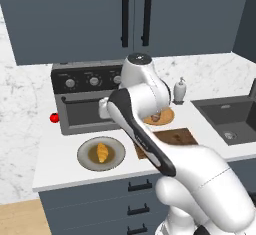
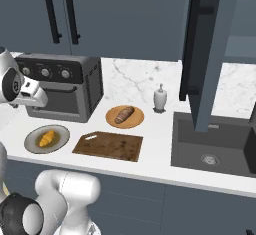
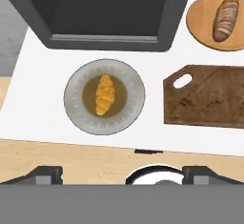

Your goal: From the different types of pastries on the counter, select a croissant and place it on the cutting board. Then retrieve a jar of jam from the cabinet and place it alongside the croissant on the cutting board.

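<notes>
A golden croissant lies on a grey plate near the counter's front edge, in front of the toaster oven. Just right of the plate lies the brown wooden cutting board, bare. My gripper hangs high over the counter's front edge and looks straight down. Its jaws stand wide open with nothing between them. The croissant is well below them and a little to the left. One upper cabinet door stands open above the sink, and the jar of jam is hidden.
A dark toaster oven stands at the back left with a small red ball beside it. Behind the board a bread loaf rests on a round wooden plate. A soap dispenser and the sink are to the right.
</notes>
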### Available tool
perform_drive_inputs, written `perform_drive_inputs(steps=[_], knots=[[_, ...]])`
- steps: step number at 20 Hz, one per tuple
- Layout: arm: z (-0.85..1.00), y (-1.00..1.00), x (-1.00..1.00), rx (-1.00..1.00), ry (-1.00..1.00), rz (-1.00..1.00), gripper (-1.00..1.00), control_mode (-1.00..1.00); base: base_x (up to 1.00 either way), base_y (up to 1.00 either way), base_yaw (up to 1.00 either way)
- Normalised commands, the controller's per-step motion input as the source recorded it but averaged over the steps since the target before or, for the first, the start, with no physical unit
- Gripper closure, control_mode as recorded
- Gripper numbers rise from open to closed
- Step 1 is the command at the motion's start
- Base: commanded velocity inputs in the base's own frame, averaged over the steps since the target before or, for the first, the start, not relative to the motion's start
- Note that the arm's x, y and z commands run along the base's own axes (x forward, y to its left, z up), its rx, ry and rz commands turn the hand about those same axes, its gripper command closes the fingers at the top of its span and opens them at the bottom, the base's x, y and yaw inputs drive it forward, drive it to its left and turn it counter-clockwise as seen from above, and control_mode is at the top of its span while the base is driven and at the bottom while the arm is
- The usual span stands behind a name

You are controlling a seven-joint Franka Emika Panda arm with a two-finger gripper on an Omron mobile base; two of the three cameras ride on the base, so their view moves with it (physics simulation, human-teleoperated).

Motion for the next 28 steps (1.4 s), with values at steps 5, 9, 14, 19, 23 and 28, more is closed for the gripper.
perform_drive_inputs(steps=[5,9,14,19,23,28], knots=[[-0.02,0.87,0.2,0.0,0.11,-0.11,-1.0,-1.0,0.0,0.0,0.0],[0.0,0.03,0.0,0.0,0.21,-0.06,-1.0,-1.0,0.0,0.0,0.0],[0.0,-0.02,0.19,0.0,0.2,-0.01,-1.0,-1.0,0.0,0.0,0.0],[-0.08,-0.02,0.3,0.0,0.11,0.0,-1.0,-1.0,0.0,0.0,0.0],[-0.22,-0.05,0.2,0.0,0.0,0.0,-1.0,-1.0,0.0,0.0,0.0],[-0.12,0.0,0.05,0.0,0.0,0.0,-1.0,-1.0,0.0,0.0,0.0]])
